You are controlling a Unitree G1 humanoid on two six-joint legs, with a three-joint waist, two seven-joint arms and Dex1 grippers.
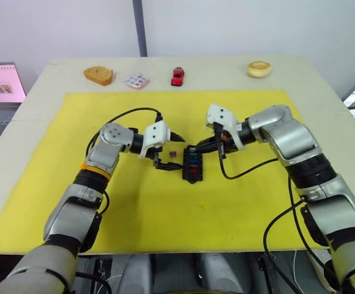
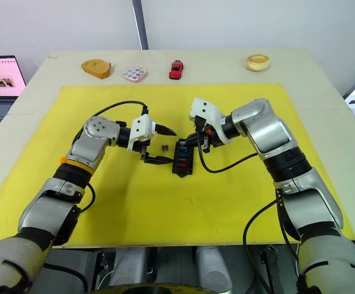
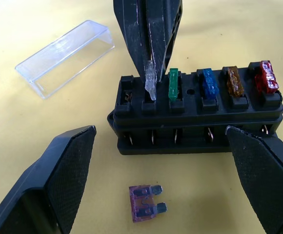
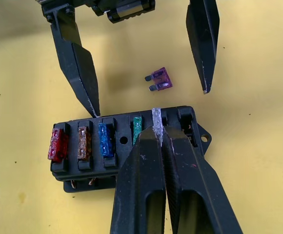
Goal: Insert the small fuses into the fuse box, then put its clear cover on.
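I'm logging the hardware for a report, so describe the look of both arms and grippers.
Both arms have silver-grey shells with black joints and loose black cables; the left arm wears an orange band. Each wrist has a white block. The left gripper and right gripper each have two black tapered fingers; the left one's inner pads are finely textured.

The fuse box (image 3: 195, 114) is black plastic with a soft sheen, and bare metal contacts show in its side openings. The fuses are translucent glossy plastic: red (image 3: 267, 78), amber (image 3: 234, 82), blue (image 3: 210, 84), green (image 3: 172, 85) and a clear grey one (image 3: 150, 82). The loose purple fuse (image 3: 144, 203) has dull metal blades. The cover (image 3: 63, 56) is clear, glossy plastic. The left gripper's pads (image 3: 70, 178) are black and finely textured; the right gripper's fingers (image 4: 151, 180) are scuffed black plastic. The mat (image 1: 165, 208) is matt yellow.
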